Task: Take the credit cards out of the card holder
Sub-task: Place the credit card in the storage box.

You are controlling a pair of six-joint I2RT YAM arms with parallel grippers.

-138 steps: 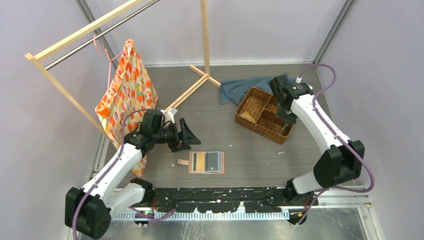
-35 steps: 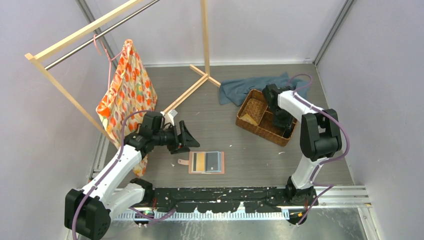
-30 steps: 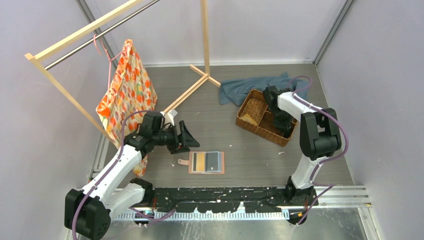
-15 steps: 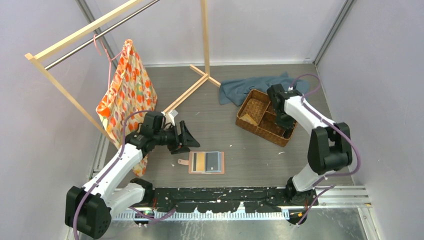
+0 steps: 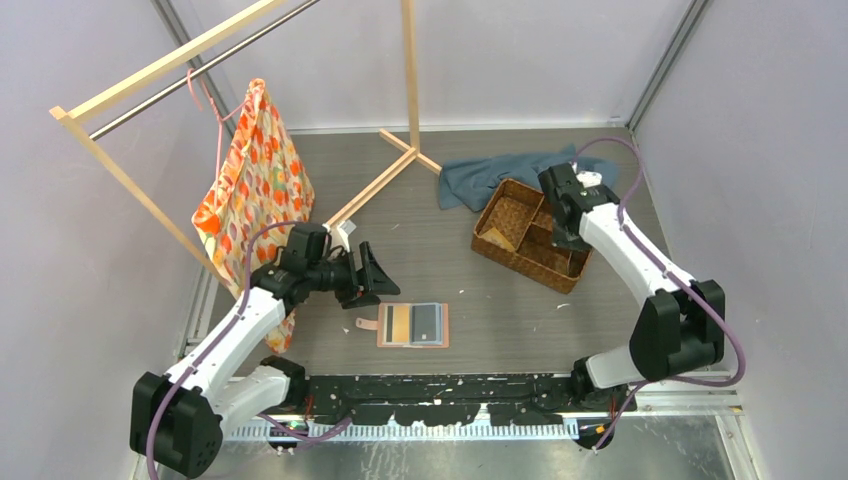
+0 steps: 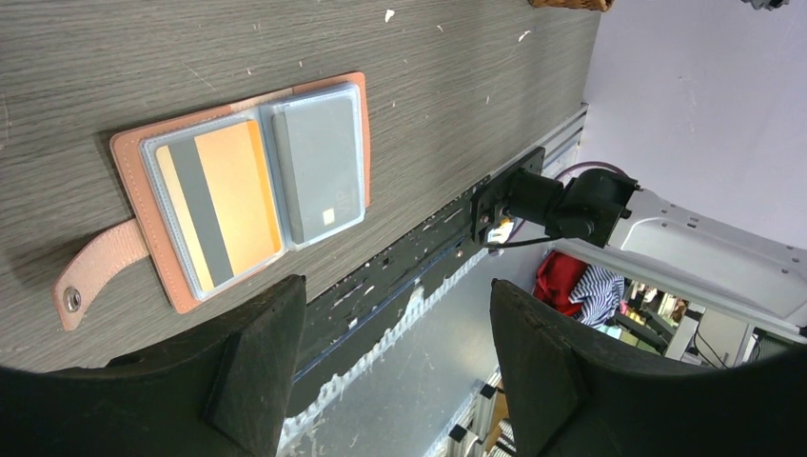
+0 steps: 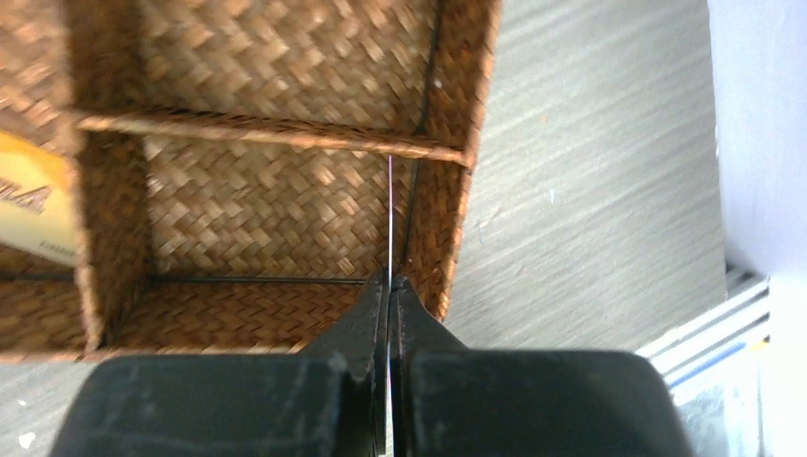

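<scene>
The salmon-pink card holder (image 5: pixel 412 324) lies open on the table near the front edge, snap tab to the left. In the left wrist view it (image 6: pixel 133 162) shows a tan-gold card (image 6: pixel 224 200) with a dark stripe and a grey card (image 6: pixel 319 162) in its slots. My left gripper (image 5: pixel 375 275) hangs open and empty above and left of the holder. My right gripper (image 5: pixel 566 232) is over the basket's right compartment, shut on a thin card seen edge-on (image 7: pixel 390 214). A pale yellow card (image 7: pixel 33 205) lies in the basket's left compartment.
The brown woven basket (image 5: pixel 512 212) stands at the back right, with a blue cloth (image 5: pixel 480 175) behind it. A wooden clothes rack (image 5: pixel 150 75) holds an orange patterned cloth (image 5: pixel 255 175) at the left. Purple walls close in on both sides.
My right arm has swung its elbow out to the right, and the wrist has shifted slightly back over the basket, still shut. The left arm and the holder have not moved.
</scene>
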